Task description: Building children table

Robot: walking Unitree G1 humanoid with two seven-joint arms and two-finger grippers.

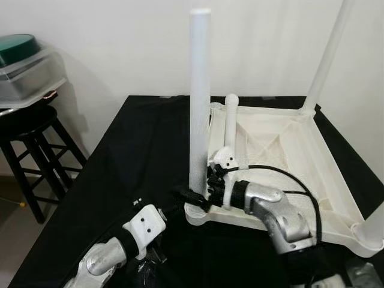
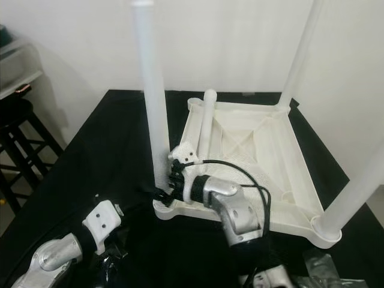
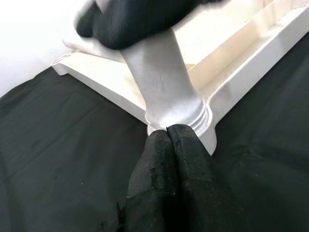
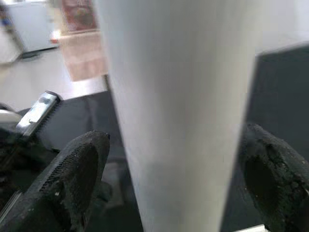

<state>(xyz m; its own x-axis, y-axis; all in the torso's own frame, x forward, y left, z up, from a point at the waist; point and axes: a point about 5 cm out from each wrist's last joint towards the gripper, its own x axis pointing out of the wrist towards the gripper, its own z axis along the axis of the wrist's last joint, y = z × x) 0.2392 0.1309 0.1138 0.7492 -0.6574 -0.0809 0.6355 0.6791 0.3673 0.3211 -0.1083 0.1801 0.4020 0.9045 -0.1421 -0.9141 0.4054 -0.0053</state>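
The white table leg stands upright in the near corner socket of the upturned white tabletop, which lies on the black-draped counter with other legs already standing at its far and right corners. The right gripper is at this leg low down, one black finger on each side of it, but it is open around the leg just above the socket. The left gripper has its fingers pressed together, clenched on nothing, with the tips short of the socket collar at the leg's foot. The leg looks seated, but whether fully home cannot be told. The risk I judge here is tilt: if the right gripper takes hold so low on a tall leg, any sideways pull could lever it askew or jam it. A push from the left gripper could also slide the light tabletop across the cloth. A dark stool stands beside the counter, well apart.
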